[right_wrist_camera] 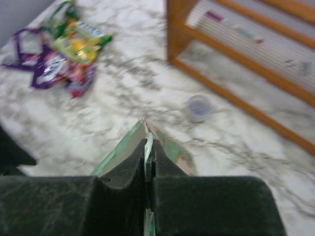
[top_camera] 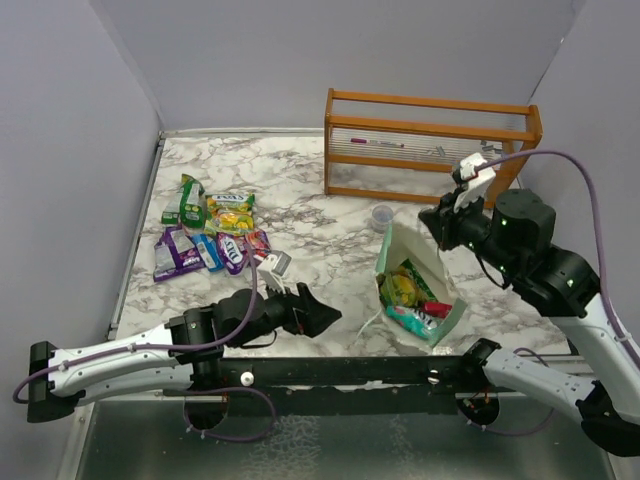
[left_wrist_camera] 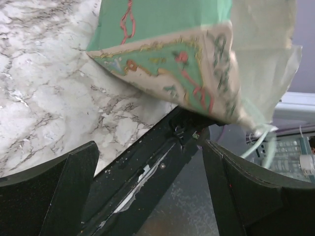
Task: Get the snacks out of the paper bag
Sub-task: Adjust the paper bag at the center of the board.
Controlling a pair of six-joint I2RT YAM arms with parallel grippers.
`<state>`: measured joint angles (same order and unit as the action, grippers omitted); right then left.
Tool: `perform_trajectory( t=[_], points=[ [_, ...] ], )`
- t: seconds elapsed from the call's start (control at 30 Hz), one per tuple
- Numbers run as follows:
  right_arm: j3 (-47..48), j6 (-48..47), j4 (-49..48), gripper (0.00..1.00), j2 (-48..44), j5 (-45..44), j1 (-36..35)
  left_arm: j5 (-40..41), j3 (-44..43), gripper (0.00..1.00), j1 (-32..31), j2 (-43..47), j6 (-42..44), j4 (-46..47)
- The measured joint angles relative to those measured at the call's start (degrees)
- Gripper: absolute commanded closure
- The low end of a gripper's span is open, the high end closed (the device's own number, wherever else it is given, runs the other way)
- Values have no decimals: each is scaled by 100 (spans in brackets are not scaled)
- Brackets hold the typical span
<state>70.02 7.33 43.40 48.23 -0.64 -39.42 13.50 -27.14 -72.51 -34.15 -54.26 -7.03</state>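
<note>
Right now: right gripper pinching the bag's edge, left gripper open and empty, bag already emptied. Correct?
Not emptied. The top external view shows packets inside the paper bag: yellow-green, teal and red. The rest stands: the right gripper is shut on the bag's edge, and the left gripper is open and empty.

Bright, even light from overhead. Shadows on the worktop are faint and soft. The top view is sharp. The right wrist view is blurred throughout: the snacks (right_wrist_camera: 64,49) towards the far left corner, the cup (right_wrist_camera: 198,105) and the rack (right_wrist_camera: 173,29) all smear. The left wrist view shows the paper bag (left_wrist_camera: 167,59) blurred.
</note>
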Motion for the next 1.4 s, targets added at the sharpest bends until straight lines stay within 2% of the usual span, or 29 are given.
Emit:
perform_trajectory(
  t=[0.13,0.3,0.43,0.57,0.63,0.7,0.83,0.97,1.1,1.2,1.4],
  points=[
    [619,-599,15,98,431,-1563,0,184,-313,11,0,-35,2,-380],
    [354,-2111,-584,98,634,-2627,44,260,-426,11,0,94,0,-509],
    [164,-3270,-1287,98,693,-2780,479,258,-424,11,0,284,-2,-540],
    [334,-3941,-1770,98,997,-2712,1152,256,-424,11,0,494,-4,-610],
    [496,-4172,-1895,98,1207,-2693,1207,256,-424,11,0,621,-4,-708],
    [584,-4422,-1978,98,1370,-2459,1207,258,-422,11,0,789,-7,-817],
    [402,-4793,-1744,98,1231,-1150,1215,262,-345,11,0,1137,-35,-918],
    [-579,-4970,-1574,98,345,1021,1158,293,-260,10,0,1331,-70,-1075],
    [-1325,-4861,-1261,98,-579,2649,1106,330,-243,9,0,1296,-94,-1165],
    [-1672,-4647,-1161,98,-1036,3064,1097,326,-243,9,0,1113,-79,-1126],
    [-2240,-3818,-1189,98,-1720,3086,1099,-13,-240,12,-2,68,111,-457]
  ],
)
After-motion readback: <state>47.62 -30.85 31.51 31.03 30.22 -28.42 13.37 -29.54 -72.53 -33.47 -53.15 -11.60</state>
